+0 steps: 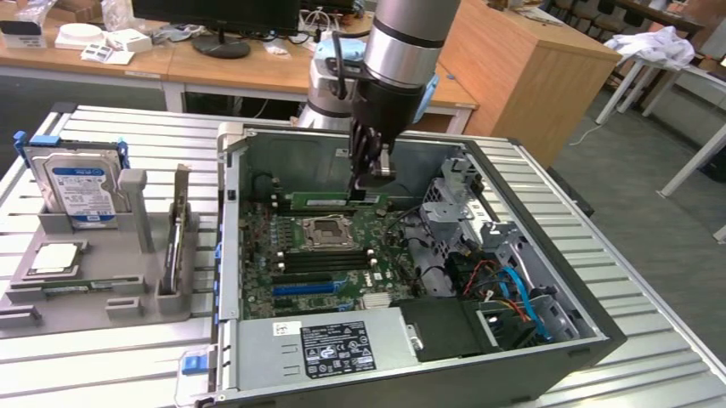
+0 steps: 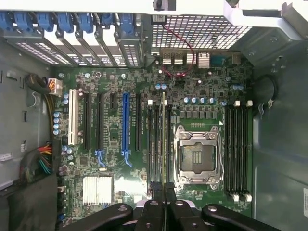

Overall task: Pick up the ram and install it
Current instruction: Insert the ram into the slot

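The ram is a long green stick held level inside the open computer case, with my gripper shut on its right end in the exterior view. It hangs just past the silver processor socket of the motherboard. In the wrist view the ram shows edge-on as a thin line running out from my gripper. It lies along the bank of black slots beside the socket. Whether it touches a slot I cannot tell.
On the exterior view's left, a grey holder carries a blue-labelled hard drive and a square processor chip. Inside the case are a power supply, a drive cage with cables, and a second slot bank.
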Controlling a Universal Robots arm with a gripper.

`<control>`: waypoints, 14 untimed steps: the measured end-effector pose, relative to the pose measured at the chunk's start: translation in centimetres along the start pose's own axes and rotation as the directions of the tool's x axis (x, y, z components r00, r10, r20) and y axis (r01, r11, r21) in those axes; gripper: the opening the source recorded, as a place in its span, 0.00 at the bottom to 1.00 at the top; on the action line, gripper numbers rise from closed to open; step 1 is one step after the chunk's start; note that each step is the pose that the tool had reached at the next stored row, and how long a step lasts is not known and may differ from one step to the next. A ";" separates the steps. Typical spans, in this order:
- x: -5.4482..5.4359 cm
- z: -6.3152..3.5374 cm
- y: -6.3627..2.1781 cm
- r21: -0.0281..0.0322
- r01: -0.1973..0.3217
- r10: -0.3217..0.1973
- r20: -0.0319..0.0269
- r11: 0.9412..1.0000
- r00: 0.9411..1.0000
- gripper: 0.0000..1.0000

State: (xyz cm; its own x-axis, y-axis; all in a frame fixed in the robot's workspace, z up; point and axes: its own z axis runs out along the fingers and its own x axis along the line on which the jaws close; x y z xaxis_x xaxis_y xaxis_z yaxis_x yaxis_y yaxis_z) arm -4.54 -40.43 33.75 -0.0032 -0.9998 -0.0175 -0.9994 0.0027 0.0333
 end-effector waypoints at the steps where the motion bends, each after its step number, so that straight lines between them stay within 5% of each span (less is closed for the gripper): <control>1: 0.0 0.08 0.00 0.000 0.000 0.000 0.000 1.000 1.000 0.12; 14: 0.0 0.91 -0.03 0.000 0.000 0.000 0.000 1.000 1.000 0.12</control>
State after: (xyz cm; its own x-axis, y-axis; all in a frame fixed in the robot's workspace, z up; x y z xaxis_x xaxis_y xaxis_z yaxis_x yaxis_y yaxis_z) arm -4.54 -40.43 32.84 -0.0032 -0.9998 -0.0175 -0.9994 0.0026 0.0333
